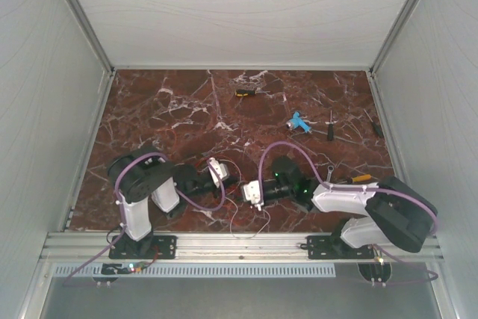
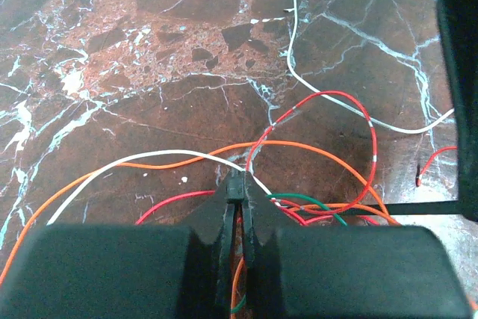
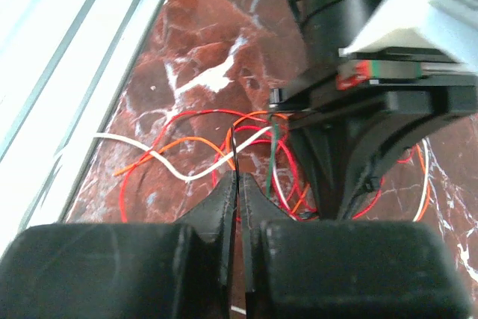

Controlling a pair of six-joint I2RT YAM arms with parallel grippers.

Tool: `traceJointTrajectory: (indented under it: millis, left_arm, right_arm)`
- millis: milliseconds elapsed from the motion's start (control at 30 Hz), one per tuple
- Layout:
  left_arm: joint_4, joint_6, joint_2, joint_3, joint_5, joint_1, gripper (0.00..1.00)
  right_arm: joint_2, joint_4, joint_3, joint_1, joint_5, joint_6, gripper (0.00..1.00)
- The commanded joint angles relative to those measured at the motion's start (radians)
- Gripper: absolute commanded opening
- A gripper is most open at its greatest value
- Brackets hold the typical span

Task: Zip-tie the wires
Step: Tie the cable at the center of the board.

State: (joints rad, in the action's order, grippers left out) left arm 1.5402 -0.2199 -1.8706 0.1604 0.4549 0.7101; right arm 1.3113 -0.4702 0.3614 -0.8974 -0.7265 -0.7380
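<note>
The wires [image 2: 371,140] are thin red, white, orange and green strands looped loosely on the marble, directly under both grippers; they also show in the right wrist view [image 3: 172,169] and as faint loops in the top view [image 1: 240,223]. My left gripper [image 2: 237,183] is shut on the small black head of a zip tie, and its black strap [image 2: 418,207] runs off to the right. My right gripper [image 3: 237,178] is shut on that thin black strap [image 3: 234,151]. The two grippers meet tip to tip near the table's front middle, left [image 1: 228,181] and right [image 1: 243,187].
A blue tool [image 1: 299,122], a yellow-and-black item [image 1: 245,93] and two screwdrivers [image 1: 329,128] lie toward the back of the marble table [image 1: 149,110]. A yellow-handled tool [image 1: 361,178] rests by the right arm. An aluminium rail [image 3: 89,72] runs along the front edge.
</note>
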Motion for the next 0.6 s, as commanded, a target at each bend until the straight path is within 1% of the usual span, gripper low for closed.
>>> traceJointTrajectory:
  millis: [0,67,267,367,567]
  left_arm:
    - [0.109,-0.047,0.028,-0.007,-0.006,0.006,0.0]
    - [0.109,-0.054,0.027,-0.007,-0.013,0.009,0.0]
    - [0.111,-0.093,0.016,-0.008,-0.016,0.015,0.0]
    - [0.111,-0.11,0.001,-0.003,-0.026,0.015,0.0]
    - [0.113,-0.125,-0.009,0.004,-0.044,0.015,0.0]
  right_arm:
    - [0.049,-0.037,0.101,0.034,-0.056,0.187,0.0]
    - [0.08,-0.004,0.136,0.048,-0.081,0.226,0.0]
    - [0.151,-0.007,0.192,0.126,-0.19,0.418,0.0]
    - [0.183,0.021,0.22,0.156,-0.236,0.5,0.0]
    - [0.206,0.016,0.222,0.183,-0.264,0.655,0.0]
